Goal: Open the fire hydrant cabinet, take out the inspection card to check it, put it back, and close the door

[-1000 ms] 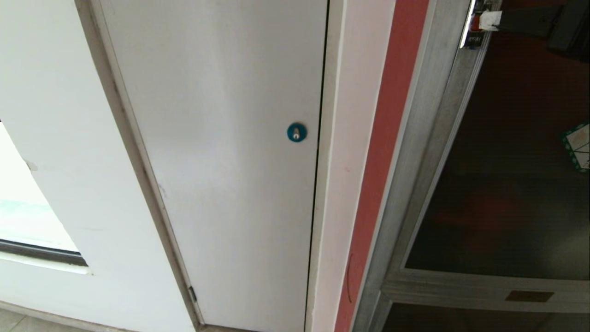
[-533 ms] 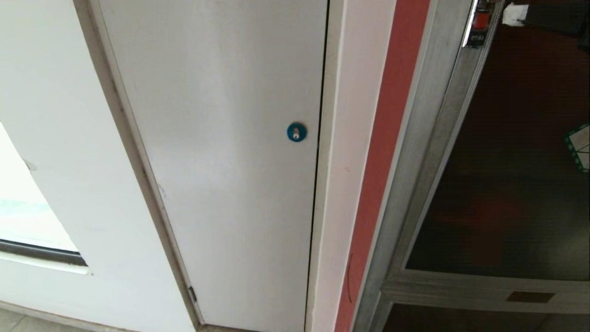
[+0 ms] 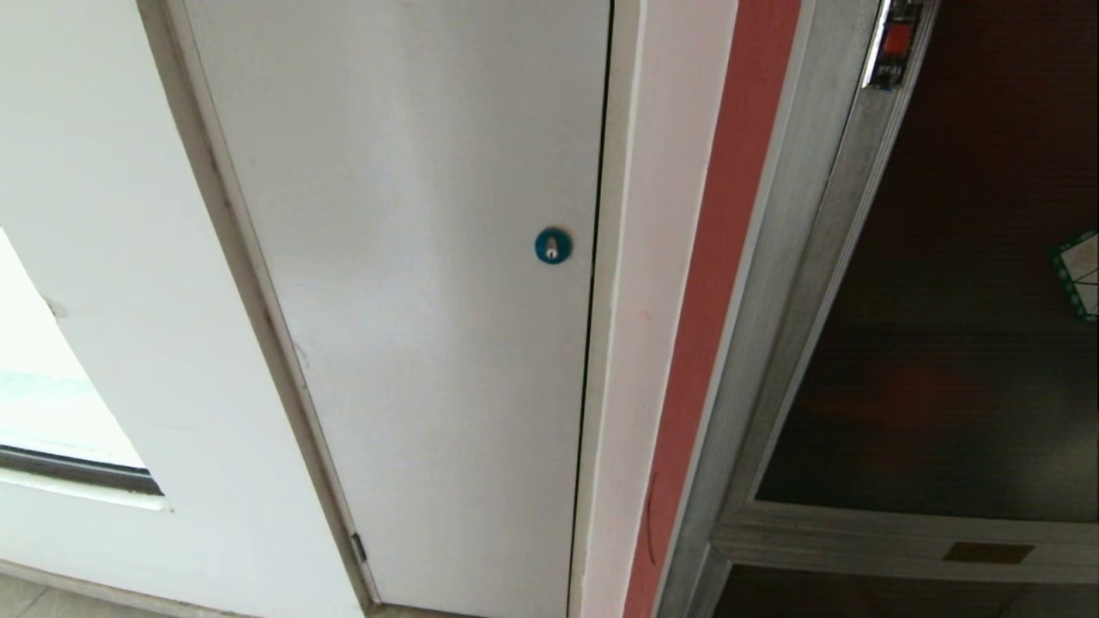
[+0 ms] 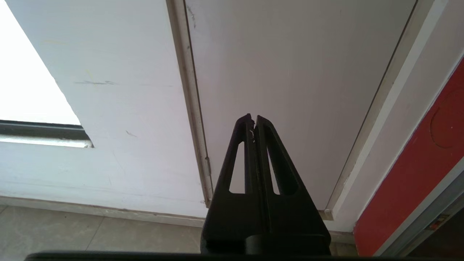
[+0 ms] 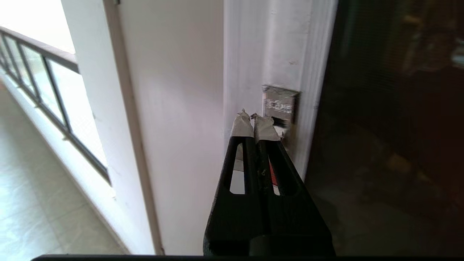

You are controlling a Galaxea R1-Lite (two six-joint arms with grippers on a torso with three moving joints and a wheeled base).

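The door to my right is dark glossy glass in a brushed metal frame; the white door looks smooth and matt.

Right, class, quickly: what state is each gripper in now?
Left gripper: shut, holding nothing.
Right gripper: shut, holding nothing, tips clear of the door latch.

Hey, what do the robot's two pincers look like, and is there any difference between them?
Both are black, with two long tapering fingers, each cut by a slim slot. The left pincer has bare black tips; the right pincer has its tips wrapped in whitish tape. No cables or markings show.
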